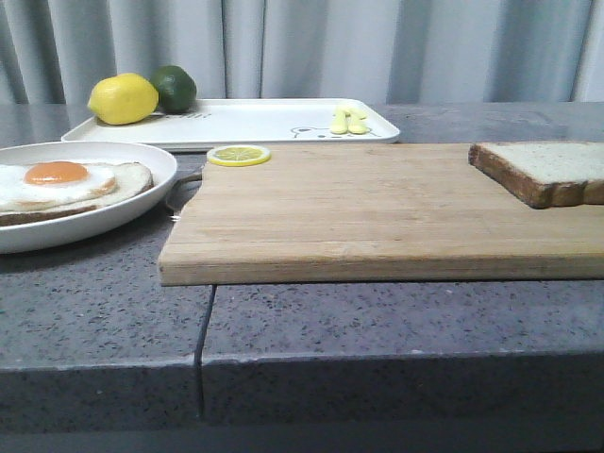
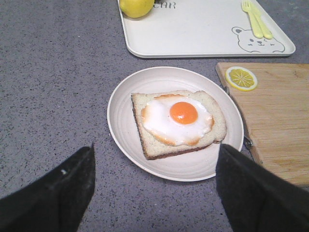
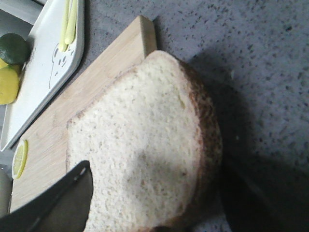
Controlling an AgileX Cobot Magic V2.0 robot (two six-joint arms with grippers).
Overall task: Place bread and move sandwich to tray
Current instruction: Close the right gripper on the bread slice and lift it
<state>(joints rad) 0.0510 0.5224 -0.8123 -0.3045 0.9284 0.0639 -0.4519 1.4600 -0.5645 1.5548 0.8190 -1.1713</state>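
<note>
The bread (image 1: pixel 547 170) lies flat at the right end of the wooden cutting board (image 1: pixel 377 217). In the right wrist view the bread (image 3: pixel 140 154) fills the middle, and my right gripper (image 3: pixel 159 208) hangs open just above it, one finger over its pale face and the other beyond its brown crust. The sandwich (image 2: pixel 178 121), a slice bearing a fried egg, rests on its round white plate (image 2: pixel 120 130) at the left. My left gripper (image 2: pixel 154 188) is open over bare counter just short of the plate. The tray (image 1: pixel 264 123) stands behind. Neither gripper shows in the front view.
A lemon (image 1: pixel 123 98) and an avocado (image 1: pixel 175 88) sit on the tray's left end, and a yellow fork (image 2: pixel 257 19) lies on its right side. A lemon slice (image 1: pixel 239 155) lies on the board's back left corner. The counter is grey speckled stone, with curtains behind.
</note>
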